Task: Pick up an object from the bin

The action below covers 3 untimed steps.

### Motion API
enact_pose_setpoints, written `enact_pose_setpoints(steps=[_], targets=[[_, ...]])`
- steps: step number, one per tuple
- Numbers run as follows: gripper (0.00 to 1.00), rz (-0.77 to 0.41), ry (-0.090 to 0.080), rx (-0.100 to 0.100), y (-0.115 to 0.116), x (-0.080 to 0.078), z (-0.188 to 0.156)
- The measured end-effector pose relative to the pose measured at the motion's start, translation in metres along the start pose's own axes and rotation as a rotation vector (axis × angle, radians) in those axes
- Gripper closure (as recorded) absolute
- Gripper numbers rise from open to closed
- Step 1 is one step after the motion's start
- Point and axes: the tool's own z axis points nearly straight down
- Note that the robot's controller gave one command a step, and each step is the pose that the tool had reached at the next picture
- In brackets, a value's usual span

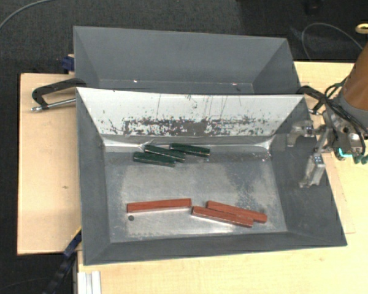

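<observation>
My gripper (pixel 313 167) hangs over the bin's right sloping wall, above the floor, with nothing seen in it. The loose things nearest to it are two red-brown bars (pixel 233 214) lying side by side, slightly slanted, on the floor at the front right, to the gripper's lower left. A third red-brown bar (pixel 159 206) lies almost level at the front left, its right end close to the pair.
A few dark green sticks (pixel 170 153) lie bunched near the bin's back wall, left of centre. The arm with its cables enters from the right edge, over the bin's right rim.
</observation>
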Motion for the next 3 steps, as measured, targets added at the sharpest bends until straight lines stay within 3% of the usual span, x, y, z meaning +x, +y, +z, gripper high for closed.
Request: enact_pose_setpoints(steps=[1, 2, 3], targets=[[0.0, 0.19, 0.002, -0.003, 0.049, 0.038, 0.088], [0.0, 0.117, 0.003, -0.001, 0.073, 0.043, 0.168], [1.0, 0.118, -0.008, 0.0, 0.071, 0.04, 0.163]])
